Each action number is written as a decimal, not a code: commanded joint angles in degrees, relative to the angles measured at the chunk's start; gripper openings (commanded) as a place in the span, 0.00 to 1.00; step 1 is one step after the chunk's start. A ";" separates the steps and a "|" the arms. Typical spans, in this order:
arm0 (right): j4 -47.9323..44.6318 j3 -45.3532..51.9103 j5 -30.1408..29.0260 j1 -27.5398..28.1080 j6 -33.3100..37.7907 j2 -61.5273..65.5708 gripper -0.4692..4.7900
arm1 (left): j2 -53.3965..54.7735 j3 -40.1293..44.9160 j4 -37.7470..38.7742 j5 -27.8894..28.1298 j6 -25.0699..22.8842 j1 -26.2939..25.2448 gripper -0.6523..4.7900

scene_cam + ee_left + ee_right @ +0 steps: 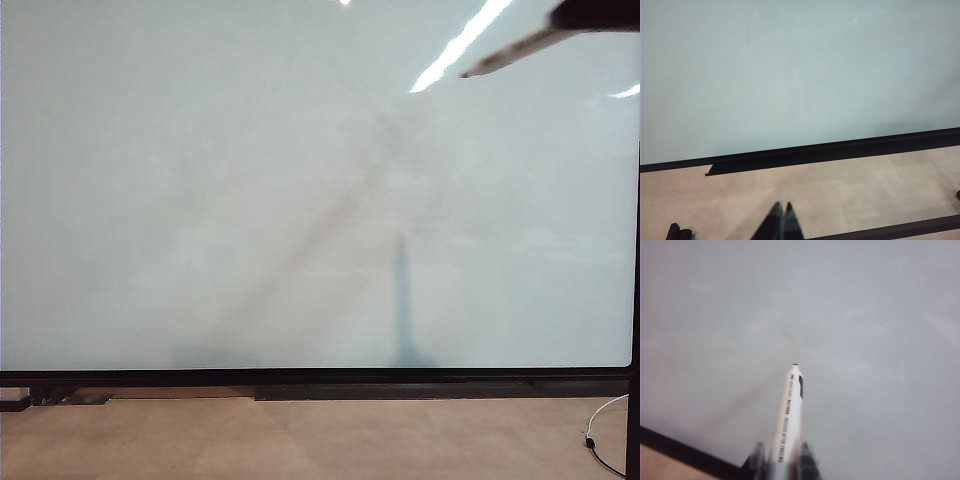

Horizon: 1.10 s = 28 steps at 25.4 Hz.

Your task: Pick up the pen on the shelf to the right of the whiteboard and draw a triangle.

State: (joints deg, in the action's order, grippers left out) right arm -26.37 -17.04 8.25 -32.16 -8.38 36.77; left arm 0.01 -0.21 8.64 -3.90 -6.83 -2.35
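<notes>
a: right gripper [782,460] clamped on the pen [788,412], low on the barrel, both fingers pinching the sides. tip pointing away toward the whiteboard [865,330].

b: same pen in the exterior view, upper right corner, slanting down to the left in front of the board. touching the surface? cannot tell. no triangle anywhere, no ink at all, only faint shadows and ceiling lights mirrored in the gloss.

a: left gripper [781,210]?

b: low over the floor in front of the board's bottom frame, fingers pressed together, nothing between them. well apart from the pen.

a: handling, then?

b: probably light, stiff and smooth: a plastic barrel, likely to twist or slip back through the fingers once the tip pushes on the board. glossy surface, so little drag, but also easy to skid.

a: better hold?

b: closer to the tip for less wobble, though not so close as to hide the point. as gripped now, much barrel sticking out, so gentle pressure only. too hard, and likely to tilt in the grip or leave a jagged line.
</notes>
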 commanded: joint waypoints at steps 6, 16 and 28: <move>-20.59 -9.29 0.63 -7.30 -1.95 26.43 0.07 | 0.00 -0.20 -0.50 -0.15 -0.04 0.00 0.11; -22.12 -24.15 -4.09 -7.56 -2.21 43.32 0.07 | 0.00 -0.20 -0.52 -0.15 -0.04 0.00 0.11; -28.33 -24.65 -2.38 -5.75 -2.62 44.09 0.07 | 0.00 -0.20 -0.52 -0.17 -0.04 0.00 0.11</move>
State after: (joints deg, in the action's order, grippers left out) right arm -53.15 -41.30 5.98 -37.87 -10.98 80.88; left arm 0.01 -0.21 8.62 -3.92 -6.83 -2.37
